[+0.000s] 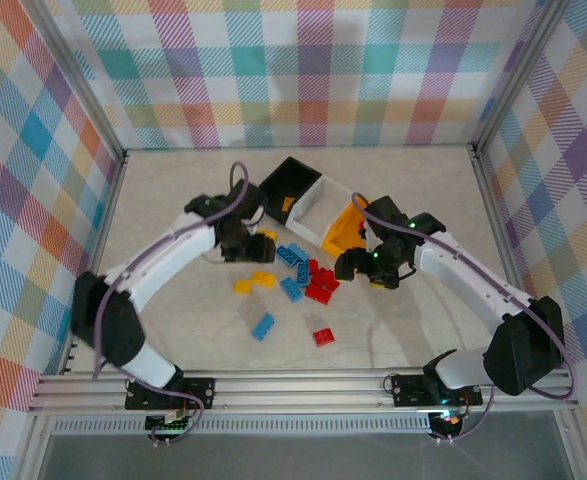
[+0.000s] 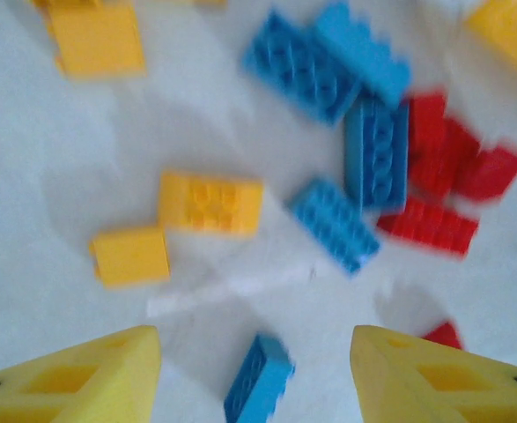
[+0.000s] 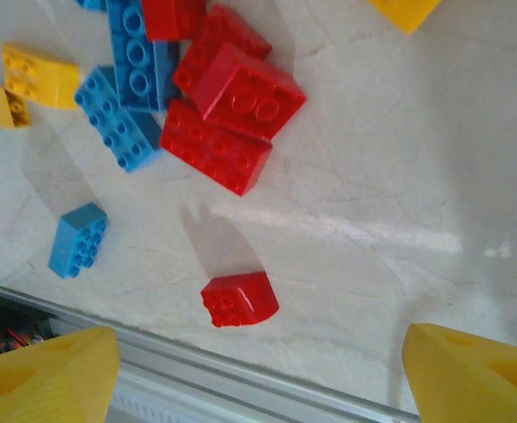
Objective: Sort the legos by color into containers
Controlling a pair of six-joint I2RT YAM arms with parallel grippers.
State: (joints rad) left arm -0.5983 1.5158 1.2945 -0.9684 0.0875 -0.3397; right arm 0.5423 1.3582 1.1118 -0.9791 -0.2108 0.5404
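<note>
Plaid walls point(image 1: 293, 70) are being seen around a pale bench point(image 1: 203, 340), where the legos point(image 1: 298, 272) are lying scattered between the two arms (red, blue and yellow ones mixed together). The containers point(image 1: 318, 205) are standing in a slanted row just behind them: black, white, then yellow. The left tool point(image 2: 254, 333) is being held over yellow and blue bricks, its fingers apart and empty. The right tool point(image 3: 258, 339) is being held wide apart above a lone red brick point(image 3: 239, 300), likewise empty.
</note>
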